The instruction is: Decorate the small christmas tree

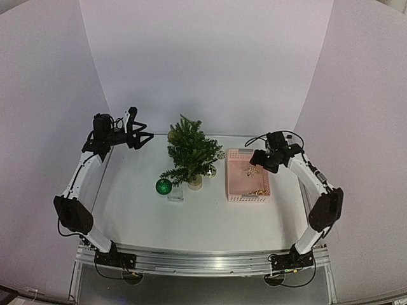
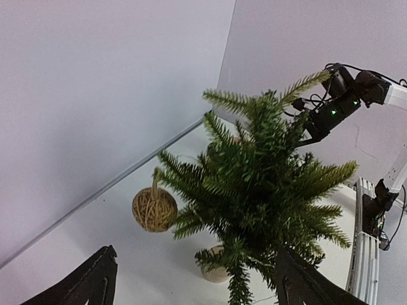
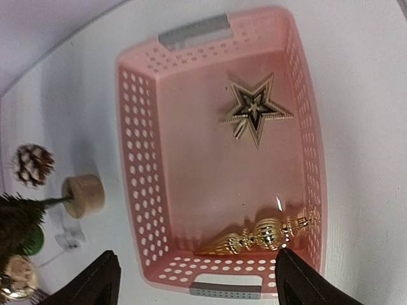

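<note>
Small christmas tree [image 1: 189, 155] is seen from above in the middle of a white table [image 1: 140, 216]. Plain pale walls are seen on three sides. A green ball [image 1: 163, 186] is seen at its near left side. A pink basket [image 1: 248, 198] is set just right of the tree. The left gripper [image 1: 141, 124] is held up at the far left. The right gripper [image 1: 254, 160] is held over the basket's far end.

From the left wrist, the tree [image 2: 261, 184] is seen close, with a twine ball [image 2: 154, 210] at a left branch. The left fingers [image 2: 95, 283] are spread wide apart and nothing is held.

From the right wrist, a gold star [image 3: 254, 111] and a long gold ornament [image 3: 261, 235] are seen lying in the basket [image 3: 137, 190]. The right fingers [image 3: 102, 283] are spread apart above it and nothing is held. The tree's tan base [image 3: 82, 196] is seen left of the basket, with a pine cone [image 3: 32, 164] near it.
</note>
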You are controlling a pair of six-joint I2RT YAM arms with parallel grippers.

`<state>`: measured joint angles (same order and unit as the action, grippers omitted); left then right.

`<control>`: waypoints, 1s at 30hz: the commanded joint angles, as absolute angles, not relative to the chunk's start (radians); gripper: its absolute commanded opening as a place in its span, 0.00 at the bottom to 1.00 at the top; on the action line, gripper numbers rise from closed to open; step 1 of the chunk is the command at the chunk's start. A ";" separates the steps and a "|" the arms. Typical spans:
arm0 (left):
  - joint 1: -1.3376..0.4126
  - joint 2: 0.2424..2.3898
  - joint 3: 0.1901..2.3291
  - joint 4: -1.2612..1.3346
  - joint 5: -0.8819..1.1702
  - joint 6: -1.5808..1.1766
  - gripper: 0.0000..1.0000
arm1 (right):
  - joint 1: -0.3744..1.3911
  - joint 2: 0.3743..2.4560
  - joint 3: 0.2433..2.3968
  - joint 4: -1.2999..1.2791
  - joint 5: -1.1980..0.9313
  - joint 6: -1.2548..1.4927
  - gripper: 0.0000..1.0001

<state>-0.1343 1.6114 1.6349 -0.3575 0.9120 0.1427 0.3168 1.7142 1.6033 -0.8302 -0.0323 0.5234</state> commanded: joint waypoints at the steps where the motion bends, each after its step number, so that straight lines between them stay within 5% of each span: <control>1: -0.108 1.516 1.551 -0.357 0.869 0.155 0.86 | 0.322 1.793 1.715 -0.994 -0.181 0.207 0.82; 7: -0.107 1.477 1.462 -0.326 0.834 0.173 0.87 | 0.322 1.958 1.914 -1.242 -0.115 -0.239 0.83; 14: -0.106 1.473 1.431 -0.320 0.791 0.157 0.88 | 0.322 2.058 1.899 -1.347 -0.096 -0.582 0.85; 30: -0.106 1.532 1.476 -0.324 0.765 0.164 0.88 | 0.346 2.179 1.849 -1.270 -0.004 -0.785 0.87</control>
<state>-0.1081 1.5225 1.4338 -0.3497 0.7782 0.1570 0.3419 2.1297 1.8430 -1.2807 -0.0373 -0.7324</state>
